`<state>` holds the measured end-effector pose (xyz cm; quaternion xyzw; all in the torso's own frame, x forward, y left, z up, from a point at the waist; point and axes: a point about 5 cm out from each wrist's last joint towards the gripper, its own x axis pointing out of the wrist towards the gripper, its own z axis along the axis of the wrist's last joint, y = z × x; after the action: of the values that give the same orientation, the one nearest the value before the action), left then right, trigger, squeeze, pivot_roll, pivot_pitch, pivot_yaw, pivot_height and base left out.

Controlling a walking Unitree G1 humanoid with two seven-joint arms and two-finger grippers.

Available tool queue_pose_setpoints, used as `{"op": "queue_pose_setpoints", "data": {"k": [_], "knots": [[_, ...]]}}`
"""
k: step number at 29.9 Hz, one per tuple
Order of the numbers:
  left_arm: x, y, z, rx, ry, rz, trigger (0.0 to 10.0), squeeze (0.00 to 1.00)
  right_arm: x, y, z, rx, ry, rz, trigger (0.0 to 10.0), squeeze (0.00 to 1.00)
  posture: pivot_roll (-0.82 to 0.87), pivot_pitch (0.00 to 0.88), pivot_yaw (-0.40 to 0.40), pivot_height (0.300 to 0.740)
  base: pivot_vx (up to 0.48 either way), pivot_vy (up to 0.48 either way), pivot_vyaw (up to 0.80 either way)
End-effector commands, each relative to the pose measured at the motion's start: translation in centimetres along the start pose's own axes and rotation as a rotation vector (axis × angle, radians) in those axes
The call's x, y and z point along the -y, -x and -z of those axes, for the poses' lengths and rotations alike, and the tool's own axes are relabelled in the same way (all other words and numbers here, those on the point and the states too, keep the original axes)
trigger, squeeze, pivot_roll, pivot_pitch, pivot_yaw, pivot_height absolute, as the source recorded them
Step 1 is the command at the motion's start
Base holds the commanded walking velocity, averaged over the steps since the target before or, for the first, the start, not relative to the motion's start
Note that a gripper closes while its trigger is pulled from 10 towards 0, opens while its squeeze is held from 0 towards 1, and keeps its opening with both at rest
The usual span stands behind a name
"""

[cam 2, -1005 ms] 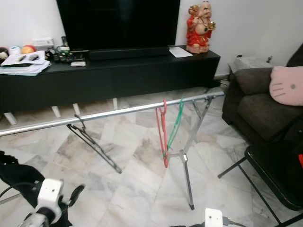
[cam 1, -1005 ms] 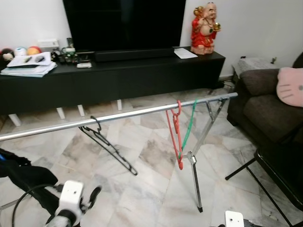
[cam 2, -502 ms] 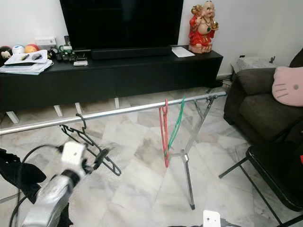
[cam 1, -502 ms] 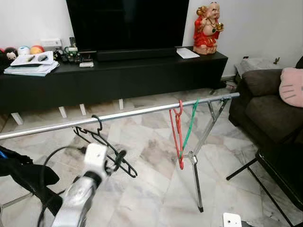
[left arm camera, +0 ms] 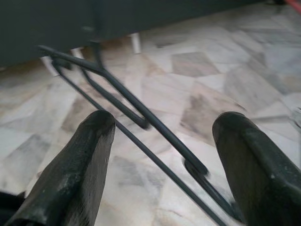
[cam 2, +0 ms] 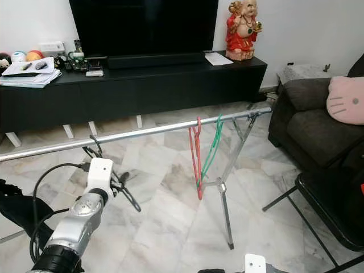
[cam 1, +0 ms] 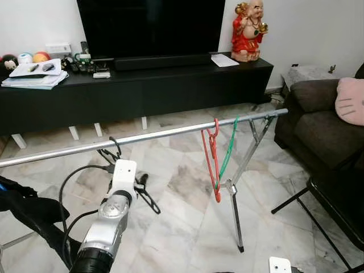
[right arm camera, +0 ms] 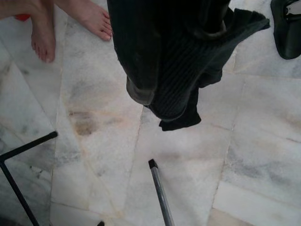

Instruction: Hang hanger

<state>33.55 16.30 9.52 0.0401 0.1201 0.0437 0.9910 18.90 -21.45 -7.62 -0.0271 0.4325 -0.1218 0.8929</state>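
Camera layout: my two head eyes plus one camera on each wrist.

Both eyes look forward and down from standing height onto the same scene: the rail (cam 1: 170, 134) across the middle, TV counter (cam 1: 142, 85) behind, sofa (cam 2: 318, 122) at my right. My left wrist camera sits very close behind the black hanger (left arm camera: 141, 136), looking between my left hand's fingers (left arm camera: 80, 169). My right wrist camera faces down at the marble floor (right arm camera: 188, 141), dark cloth (right arm camera: 174, 61) near.
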Motion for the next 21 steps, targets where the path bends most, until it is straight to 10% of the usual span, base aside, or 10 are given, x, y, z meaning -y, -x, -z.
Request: {"op": "queue_pose_setpoints", "data": {"k": [1, 21], "knots": [[-0.2, -0.4, 0.1, -0.027, 0.013, -0.046, 10.0, 0.00, 0.1, 0.0, 0.1, -0.008, 0.000, 0.007, 10.0, 0.00, 0.07, 0.000, -0.015, 0.740, 0.000, 0.000, 0.00], [2.2, -2.6, -0.3, -0.083, 0.054, -0.083, 10.0, 0.00, 0.0, 0.0, 0.0, -0.007, 0.006, 0.008, 10.0, 0.00, 0.03, 0.000, -0.003, 0.740, 0.000, 0.000, 0.00]]}}
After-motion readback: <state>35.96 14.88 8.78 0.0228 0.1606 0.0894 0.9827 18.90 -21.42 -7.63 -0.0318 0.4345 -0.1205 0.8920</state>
